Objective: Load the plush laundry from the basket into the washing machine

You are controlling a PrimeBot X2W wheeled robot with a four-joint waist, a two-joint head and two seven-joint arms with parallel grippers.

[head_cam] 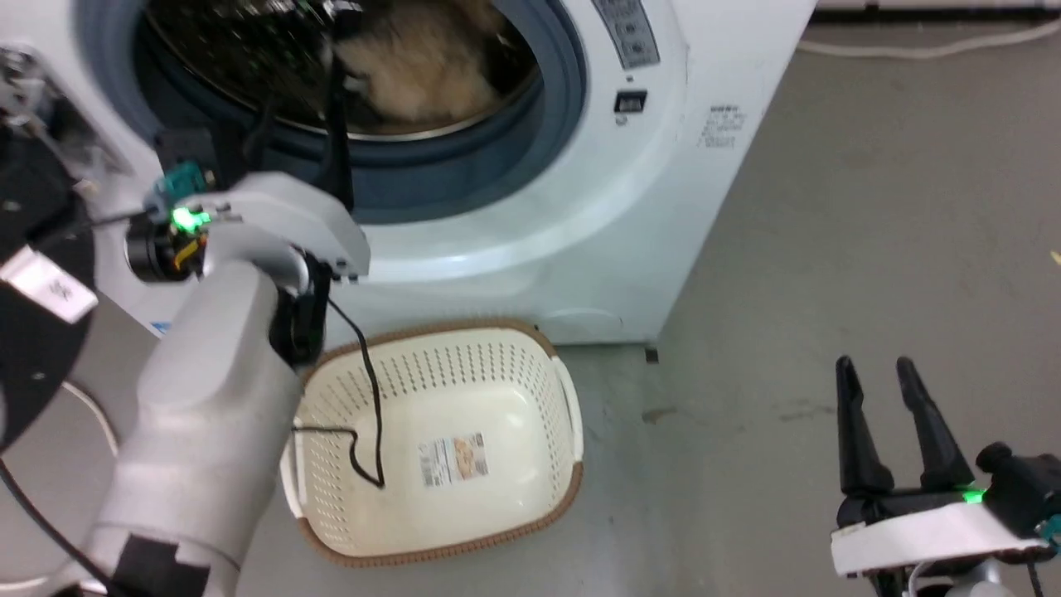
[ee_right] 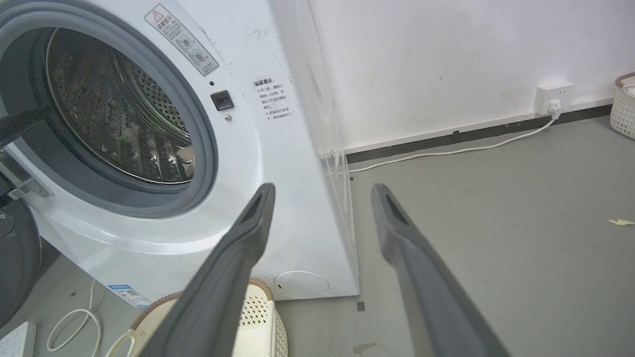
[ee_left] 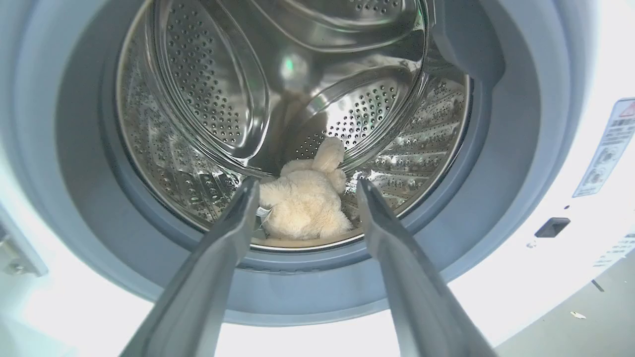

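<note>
The plush laundry [ee_left: 305, 201], a fluffy beige toy, lies at the front bottom of the washing machine's steel drum [ee_left: 208, 94]; it also shows inside the washing machine [head_cam: 580, 207]. My left gripper [ee_left: 307, 183] is open at the door opening, its fingers [ee_left: 233, 238] either side of the toy in that view and apart from it. The cream basket [head_cam: 514, 365] stands on the floor before the machine, with just its paper label inside. My right gripper [head_cam: 883, 373] is open over bare floor at the lower right, holding nothing.
The black-framed door [head_cam: 33, 332] hangs open at the left. My left forearm [head_cam: 199, 414] and its cable hang over the basket's left end. A white cable [ee_right: 446, 151] runs along the wall to a socket [ee_right: 553, 94]. Another basket [ee_right: 625, 106] stands far right.
</note>
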